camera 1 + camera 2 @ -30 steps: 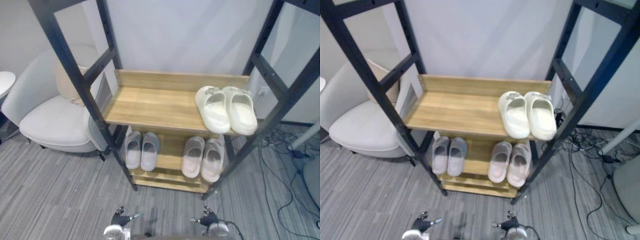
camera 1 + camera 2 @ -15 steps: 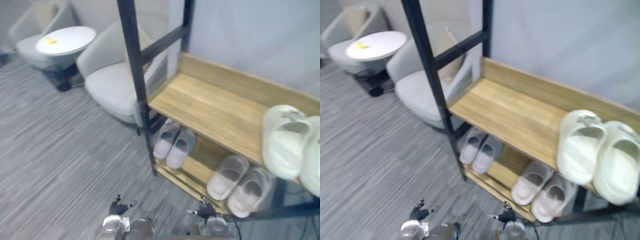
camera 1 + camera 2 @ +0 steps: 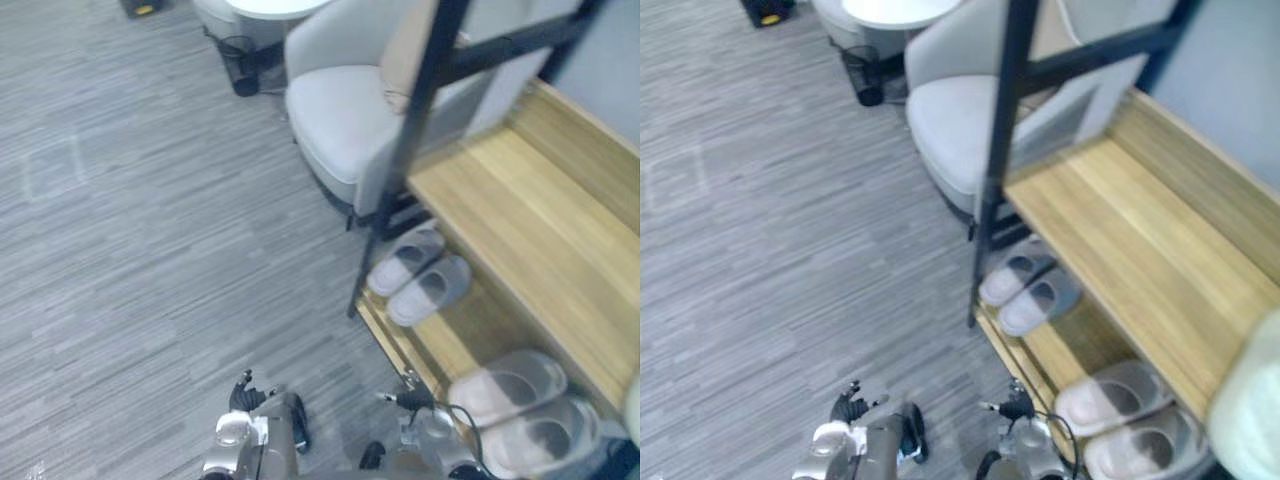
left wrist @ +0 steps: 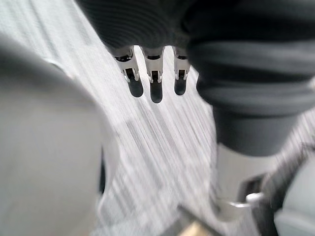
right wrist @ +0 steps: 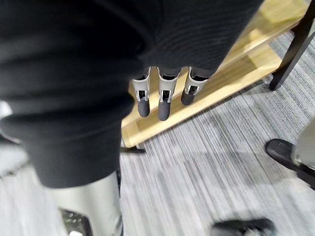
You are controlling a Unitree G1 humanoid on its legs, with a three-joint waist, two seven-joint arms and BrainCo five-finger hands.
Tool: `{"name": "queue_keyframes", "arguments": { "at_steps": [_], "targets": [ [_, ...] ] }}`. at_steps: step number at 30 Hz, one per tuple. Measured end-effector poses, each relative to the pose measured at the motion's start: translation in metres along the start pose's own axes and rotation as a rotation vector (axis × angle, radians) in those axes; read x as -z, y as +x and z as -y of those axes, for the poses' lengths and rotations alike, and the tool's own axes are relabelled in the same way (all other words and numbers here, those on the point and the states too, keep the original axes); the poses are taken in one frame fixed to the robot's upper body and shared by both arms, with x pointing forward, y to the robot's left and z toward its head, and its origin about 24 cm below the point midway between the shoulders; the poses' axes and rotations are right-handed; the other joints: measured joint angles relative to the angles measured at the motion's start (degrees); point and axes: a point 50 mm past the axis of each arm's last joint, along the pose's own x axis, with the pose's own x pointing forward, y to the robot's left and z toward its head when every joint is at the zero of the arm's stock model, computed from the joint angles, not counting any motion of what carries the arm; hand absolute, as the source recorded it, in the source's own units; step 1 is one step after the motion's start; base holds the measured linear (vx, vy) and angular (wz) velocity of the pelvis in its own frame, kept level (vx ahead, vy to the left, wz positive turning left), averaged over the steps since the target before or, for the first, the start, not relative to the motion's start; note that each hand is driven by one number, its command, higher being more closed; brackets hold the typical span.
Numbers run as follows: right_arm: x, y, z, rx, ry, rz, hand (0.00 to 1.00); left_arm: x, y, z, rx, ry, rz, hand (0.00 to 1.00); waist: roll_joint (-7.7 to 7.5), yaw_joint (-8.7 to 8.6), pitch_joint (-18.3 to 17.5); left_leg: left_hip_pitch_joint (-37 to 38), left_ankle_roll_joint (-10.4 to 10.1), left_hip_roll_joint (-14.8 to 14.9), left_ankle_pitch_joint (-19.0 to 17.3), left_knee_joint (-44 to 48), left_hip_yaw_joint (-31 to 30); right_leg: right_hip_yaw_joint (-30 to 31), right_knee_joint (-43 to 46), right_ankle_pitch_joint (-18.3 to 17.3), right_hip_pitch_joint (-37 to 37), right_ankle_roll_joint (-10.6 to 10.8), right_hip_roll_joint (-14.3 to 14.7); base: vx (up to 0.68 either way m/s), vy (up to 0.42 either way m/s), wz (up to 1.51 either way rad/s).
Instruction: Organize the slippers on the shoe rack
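Fingers, left hand [image 4: 155, 78]: straight, hanging in a row and holding nothing. Past them you see only the grey floor [image 3: 150, 250].
Fingers, right hand [image 5: 164, 101]: straight and relaxed, with nothing between them. Past them you have the wooden bottom edge of the shoe rack [image 5: 236, 73] and the floor in front of it.
Rack frame [image 3: 410, 130]: black metal posts and crossbars. It carries three wooden shelves and takes up the right side of your head views.
Upper shelf [image 3: 520, 210]: light wood planks with a raised rail along the back.
Cream slipper [image 3: 1252, 410]: at the end of the upper shelf farthest from the armchair, cut off by the picture's edge.
Middle shelf [image 3: 1062, 345]: light wood, set under the upper shelf and above the lowest one.
Grey slippers [image 3: 420, 275]: one pair on the middle shelf, side by side and touching, just beside the black front post at the armchair end.
Beige slippers [image 3: 515, 400]: one pair on the middle shelf, side by side, apart from the grey pair and toward the other end.
Armchair [image 3: 345, 120]: white, standing on the floor just beside the rack's end.
Cushion [image 3: 405, 50]: beige, leaning against the armchair's back.
Round table [image 3: 895, 8]: white top, beyond the armchair.
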Motion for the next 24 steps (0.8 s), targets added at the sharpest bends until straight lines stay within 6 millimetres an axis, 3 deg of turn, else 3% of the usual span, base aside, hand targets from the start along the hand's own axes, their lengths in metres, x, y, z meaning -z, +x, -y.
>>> {"name": "queue_keyframes", "arguments": {
  "at_steps": [2, 4, 5, 6, 7, 9, 11, 13, 14, 16, 18, 21, 22, 23, 24],
  "targets": [
    [0.005, 0.0, -0.001, -0.002, -0.002, -0.028, 0.0, 0.004, 0.0, -0.004, -0.006, 0.015, -0.015, 0.0, -0.35, -0.06, -0.2, 0.3, 1.1, -4.0, 0.1, -1.9, -2.9, -1.3, -0.8, 2.0, 1.8, 1.6, -1.6, 0.18, 0.229, 1.01],
    [0.009, 0.001, -0.001, -0.007, -0.009, -0.061, 0.0, 0.011, -0.002, -0.009, -0.02, 0.013, -0.04, 0.0, -0.4, 0.27, -0.2, 2.4, 2.6, -6.3, -1.5, -2.1, -5.6, -1.6, 7.2, 2.7, 2.0, 2.4, -4.8, 0.23, 0.209, 0.85],
    [0.011, 0.001, -0.001, -0.01, -0.016, -0.066, 0.0, 0.013, -0.002, -0.01, -0.022, 0.013, -0.046, 0.0, -0.68, 0.28, -0.1, 4.7, 3.0, -7.5, -1.9, -3.1, -7.3, -0.9, 14.9, 4.2, 0.7, 1.5, -7.3, 0.25, 0.198, 0.7],
    [0.012, 0.0, -0.002, -0.013, -0.016, -0.07, 0.0, 0.015, -0.003, -0.011, -0.023, 0.016, -0.051, 0.0, -0.81, 0.32, -0.1, 6.7, 3.3, -8.4, -1.9, -4.2, -8.7, 0.8, 21.3, 4.5, -1.4, -0.9, -8.7, 0.27, 0.169, 0.65],
    [0.012, 0.0, -0.003, -0.019, -0.014, -0.07, 0.0, 0.018, -0.003, -0.012, -0.025, 0.019, -0.063, 0.0, -0.79, -0.13, -0.1, 8.9, 3.5, -8.6, -2.0, -5.5, -10.4, 4.4, 27.5, 3.3, -3.9, -2.4, -8.0, 0.29, 0.125, 0.78],
    [0.012, -0.001, -0.005, -0.027, -0.013, -0.061, 0.0, 0.024, -0.005, -0.012, -0.024, 0.027, -0.09, 0.0, -0.45, -0.71, -0.2, 14.0, 3.6, -8.6, -1.6, -9.0, -15.1, 10.8, 32.7, 0.2, -10.3, -2.0, -2.1, 0.35, 0.085, 1.01],
    [0.012, -0.001, -0.004, -0.026, -0.017, -0.059, 0.0, 0.024, -0.005, -0.012, -0.022, 0.029, -0.09, 0.0, -0.4, -0.93, -0.1, 17.3, 3.6, -8.6, -1.6, -11.2, -18.9, 11.6, 27.6, -1.1, -15.2, -2.5, 1.4, 0.37, 0.012, 1.05],
    [0.01, 0.0, -0.001, -0.02, -0.021, -0.049, 0.0, 0.022, -0.005, -0.009, -0.016, 0.026, -0.084, 0.0, -0.51, -1.46, -0.2, 19.5, 3.2, -8.6, -1.9, -12.9, -23.3, 14.2, 18.4, 0.1, -20.0, -2.4, 5.0, 0.4, -0.044, 1.25],
    [0.008, 0.001, 0.0, -0.017, -0.024, -0.044, 0.0, 0.019, -0.004, -0.006, -0.009, 0.022, -0.077, 0.0, -0.59, -1.8, -0.1, 20.9, 2.7, -8.6, -2.2, -14.1, -26.7, 17.6, 11.2, 3.3, -22.4, -2.0, 7.1, 0.44, -0.11, 1.45],
    [0.006, 0.001, 0.0, -0.018, -0.024, -0.037, 0.0, 0.02, -0.004, -0.006, -0.008, 0.021, -0.077, 0.0, -1.24, -2.45, 0.3, 23.0, 1.6, -8.7, -3.6, -14.6, -31.6, 21.9, 1.7, 9.6, -23.4, -2.2, 8.5, 0.5, -0.188, 1.49],
    [0.007, 0.001, -0.001, -0.021, -0.023, -0.041, 0.0, 0.025, -0.006, -0.01, -0.019, 0.025, -0.091, 0.0, -2.26, -3.3, -0.2, 25.6, 0.3, -8.5, -6.9, -13.5, -37.0, 23.9, 2.4, 17.7, -23.9, -5.6, 8.4, 0.58, -0.332, 1.39],
    [-0.002, 0.003, -0.001, -0.016, -0.013, -0.011, 0.0, 0.027, -0.007, -0.003, -0.019, -0.027, -0.105, 0.0, 0.95, -3.26, -0.3, 22.0, -1.5, -5.1, -7.3, -4.8, -36.0, 18.4, 4.5, 12.5, -22.3, -8.2, 9.7, 0.57, -0.271, 0.8],
    [-0.002, 0.002, -0.002, -0.018, -0.011, -0.008, 0.0, 0.026, -0.006, -0.004, -0.033, -0.056, -0.107, 0.0, 1.57, -3.4, 0.2, 19.5, -3.7, -5.0, -6.9, 2.3, -34.1, 17.3, 4.1, 11.5, -20.7, -8.7, 10.1, 0.53, -0.217, 0.57],
    [-0.001, 0.001, -0.004, -0.025, -0.012, -0.004, 0.0, 0.024, -0.006, -0.004, -0.048, -0.101, -0.103, 0.0, 2.1, -3.11, 0.7, 14.8, -8.3, -3.5, -3.7, 15.1, -29.8, 16.4, 2.3, 9.9, -16.5, -9.2, 11.1, 0.52, -0.186, 0.38],
    [-0.001, 0.0, -0.006, -0.029, -0.009, -0.005, 0.0, 0.023, -0.006, -0.006, -0.059, -0.113, -0.094, 0.0, 2.16, -2.87, 1.0, 12.4, -9.7, -1.9, -2.1, 21.5, -27.1, 16.2, 1.4, 9.2, -13.9, -9.5, 11.8, 0.51, -0.133, 0.35]
  ]
}}
